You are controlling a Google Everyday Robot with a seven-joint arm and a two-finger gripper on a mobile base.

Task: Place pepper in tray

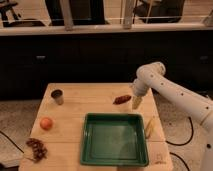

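The pepper [122, 99] is a small dark red piece lying on the wooden table, behind the tray's far right corner. The green tray [91, 150] sits at the table's front middle and holds nothing. My white arm reaches in from the right. The gripper [136, 103] points down just right of the pepper, well above the table.
A metal cup [57, 96] stands at the back left of the table [90, 102]. An orange fruit [46, 123] lies at the left. A dark brown clump [37, 148] lies at the front left. A pale yellow stick-like item [149, 127] lies right of the tray.
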